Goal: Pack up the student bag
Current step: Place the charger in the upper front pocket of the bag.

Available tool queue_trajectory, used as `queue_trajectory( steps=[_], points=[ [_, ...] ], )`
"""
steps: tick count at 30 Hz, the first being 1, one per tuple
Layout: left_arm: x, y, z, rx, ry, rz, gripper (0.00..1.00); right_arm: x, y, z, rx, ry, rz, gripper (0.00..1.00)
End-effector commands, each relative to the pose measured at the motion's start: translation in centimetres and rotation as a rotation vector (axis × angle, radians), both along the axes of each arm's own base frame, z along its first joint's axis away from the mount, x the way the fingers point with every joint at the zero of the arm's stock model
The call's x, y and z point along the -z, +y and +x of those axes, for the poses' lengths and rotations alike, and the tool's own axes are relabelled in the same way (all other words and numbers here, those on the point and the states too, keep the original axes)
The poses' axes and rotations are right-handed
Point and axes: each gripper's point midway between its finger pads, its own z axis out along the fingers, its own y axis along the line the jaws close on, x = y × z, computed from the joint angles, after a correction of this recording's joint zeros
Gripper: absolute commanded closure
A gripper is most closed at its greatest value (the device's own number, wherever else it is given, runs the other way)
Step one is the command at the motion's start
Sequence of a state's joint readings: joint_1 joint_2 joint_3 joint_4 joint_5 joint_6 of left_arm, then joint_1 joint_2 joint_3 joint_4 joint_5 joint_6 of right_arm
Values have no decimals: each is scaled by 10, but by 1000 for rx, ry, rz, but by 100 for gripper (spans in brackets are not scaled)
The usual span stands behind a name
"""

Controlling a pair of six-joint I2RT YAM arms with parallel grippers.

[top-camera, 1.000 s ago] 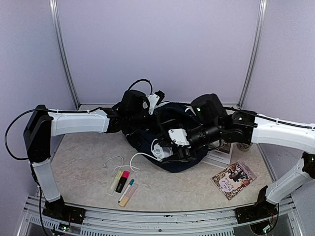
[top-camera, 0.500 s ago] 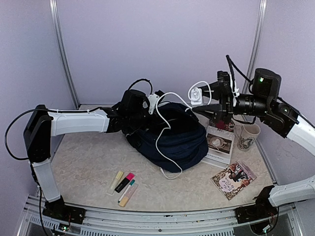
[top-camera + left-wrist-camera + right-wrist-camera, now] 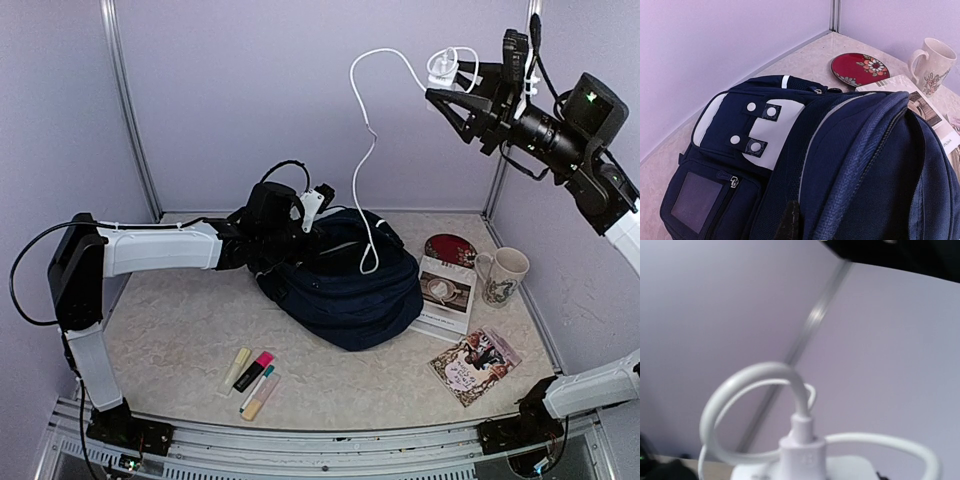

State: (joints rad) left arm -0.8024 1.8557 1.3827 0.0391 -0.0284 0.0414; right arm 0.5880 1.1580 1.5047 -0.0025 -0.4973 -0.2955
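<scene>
The student bag (image 3: 345, 295), a dark navy backpack with white patches (image 3: 775, 125), lies in the middle of the table. My left gripper (image 3: 303, 226) is at its top left, shut with a fold of the bag's fabric at its dark fingertip (image 3: 789, 222). My right gripper (image 3: 450, 92) is raised high at the upper right, shut on a white charger (image 3: 447, 68). The charger's plug and looped cable fill the right wrist view (image 3: 802, 450). The cable (image 3: 368, 170) hangs down, and its free end dangles over the bag's top.
To the right of the bag lie a red plate (image 3: 449, 248), a mug (image 3: 503, 275), a book (image 3: 445, 292) and a patterned booklet (image 3: 475, 364). Highlighters (image 3: 252, 380) lie near the front left. Purple walls close in the back and sides.
My right gripper has lifted the charger from the bag's front up and to the right, high above the table, and the cable trails after it. The left arm has stayed put.
</scene>
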Motion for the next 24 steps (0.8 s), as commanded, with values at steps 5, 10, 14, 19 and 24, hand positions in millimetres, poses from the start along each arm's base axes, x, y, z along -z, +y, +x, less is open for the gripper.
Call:
queue_trajectory(
  steps=[5, 10, 14, 19, 24],
  points=[
    [-54, -6, 4, 4, -64, -116, 100, 54, 9, 72, 169, 69, 20, 84],
    [-53, -7, 4, 4, -59, -113, 100, 97, 11, 83, 185, 141, 12, 85],
    [-52, -9, 7, 2, -49, -110, 100, 158, 25, 73, 95, 200, -96, 86],
    [-46, -12, 13, -10, -32, -88, 100, 226, 45, 47, -99, 325, -227, 89],
    [-51, -16, 8, 23, -38, -113, 100, 291, 36, 72, 49, 390, -319, 90]
  ],
)
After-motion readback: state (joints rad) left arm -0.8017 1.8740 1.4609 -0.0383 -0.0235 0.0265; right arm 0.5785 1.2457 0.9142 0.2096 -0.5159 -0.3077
